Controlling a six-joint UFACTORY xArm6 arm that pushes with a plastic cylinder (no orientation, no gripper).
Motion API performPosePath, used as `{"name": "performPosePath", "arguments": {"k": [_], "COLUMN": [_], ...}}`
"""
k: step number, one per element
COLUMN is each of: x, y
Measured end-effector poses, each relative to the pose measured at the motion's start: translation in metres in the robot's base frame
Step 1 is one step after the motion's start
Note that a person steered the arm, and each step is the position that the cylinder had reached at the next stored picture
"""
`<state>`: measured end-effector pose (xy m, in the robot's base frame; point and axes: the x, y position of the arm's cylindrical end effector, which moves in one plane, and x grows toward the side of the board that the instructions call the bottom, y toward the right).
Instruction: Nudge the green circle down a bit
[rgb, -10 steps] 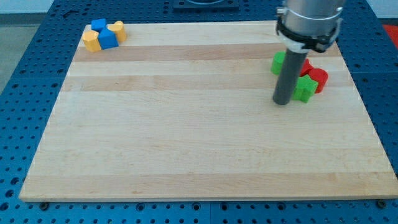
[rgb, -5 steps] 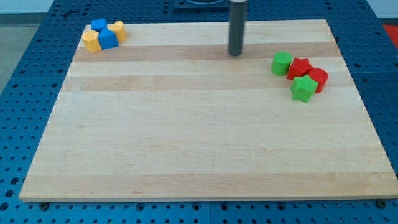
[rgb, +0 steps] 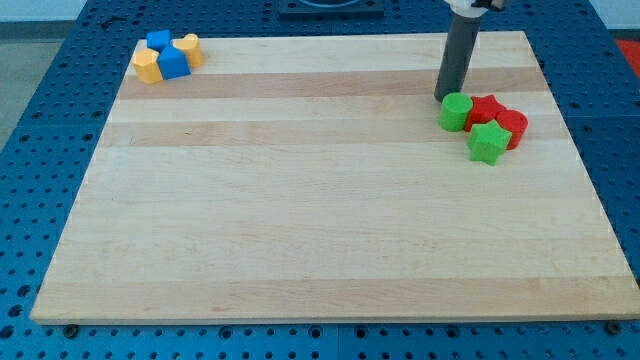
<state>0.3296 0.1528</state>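
The green circle (rgb: 456, 112) sits at the right of the wooden board (rgb: 320, 220), touching a red block (rgb: 485, 108) on its right. My tip (rgb: 446, 96) stands just above the green circle, at its upper left edge, touching or almost touching it. A green star-shaped block (rgb: 488, 143) lies below and to the right of the circle. A red cylinder (rgb: 512, 127) sits at the right of this cluster.
At the board's top left is a cluster of two blue blocks (rgb: 172, 61) and two yellow blocks (rgb: 148, 67). The board lies on a blue perforated table (rgb: 40, 150).
My tip moved from beside the green star up to the top middle, then right to just above the green circle. The circle has shifted slightly down.
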Motion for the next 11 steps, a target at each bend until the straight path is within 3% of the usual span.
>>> {"name": "performPosePath", "arguments": {"k": [6, 9, 11], "x": [0.011, -0.001, 0.014], "y": [0.028, -0.019, -0.024]}}
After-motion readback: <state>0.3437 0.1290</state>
